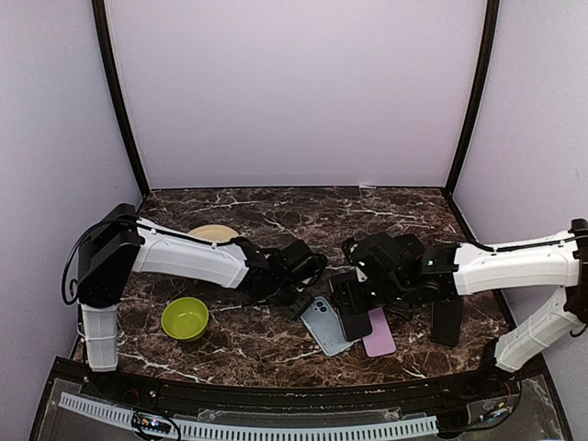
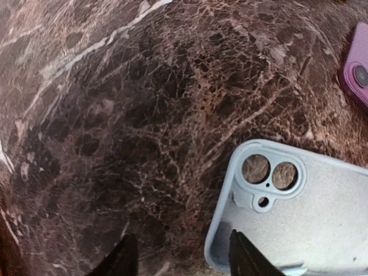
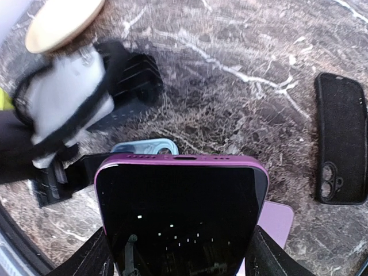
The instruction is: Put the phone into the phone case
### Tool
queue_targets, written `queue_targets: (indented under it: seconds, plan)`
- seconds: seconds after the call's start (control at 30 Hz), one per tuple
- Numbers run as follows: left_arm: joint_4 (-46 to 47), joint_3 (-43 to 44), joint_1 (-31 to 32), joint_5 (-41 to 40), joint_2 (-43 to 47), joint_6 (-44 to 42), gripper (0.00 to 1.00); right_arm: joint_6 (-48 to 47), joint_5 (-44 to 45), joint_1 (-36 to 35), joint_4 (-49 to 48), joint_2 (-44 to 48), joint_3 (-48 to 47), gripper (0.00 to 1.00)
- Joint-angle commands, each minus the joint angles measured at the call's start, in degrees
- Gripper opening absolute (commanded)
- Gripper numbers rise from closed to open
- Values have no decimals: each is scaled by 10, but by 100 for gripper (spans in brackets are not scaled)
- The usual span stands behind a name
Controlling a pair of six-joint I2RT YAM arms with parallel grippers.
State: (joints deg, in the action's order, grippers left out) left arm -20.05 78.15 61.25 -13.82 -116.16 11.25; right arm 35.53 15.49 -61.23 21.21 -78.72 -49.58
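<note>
The right claw [image 3: 184,256] pinches the purple phone [image 3: 178,213] by its two long sides, with its fingers spread wide around it. The phone is just beside the blue case [image 2: 305,230]. The left claw [image 2: 181,260] is partly spread and holds nothing. One of its fingers [image 2: 241,259] sits at the blue case's corner.

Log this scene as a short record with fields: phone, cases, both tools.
phone: purple-rimmed, screen dark, held in the right tool
light blue case: flat on the table, empty
left tool: open, one finger at the light blue case's corner
black case: flat on the table, empty, untouched
green bowl: left side of the table, empty
</note>
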Motion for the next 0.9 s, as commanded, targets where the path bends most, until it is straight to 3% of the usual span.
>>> queue_targets:
  seconds: [0.0,0.23,0.5,0.87]
  plan:
    - [-14,-28,-12,-28,90,34,67,-5,23,-27,-40,-34,-48,19]
    - [19,-132,-52,-28,198,98,81,-11,35,-64,-41,-112,-90,19]
    - [26,-176,-63,-33,235,102,82,-48,80,-78,-6,-172,-119,18]
    - [42,-173,-63,-3,227,86,81,-33,78,-86,13,-148,-129,17]
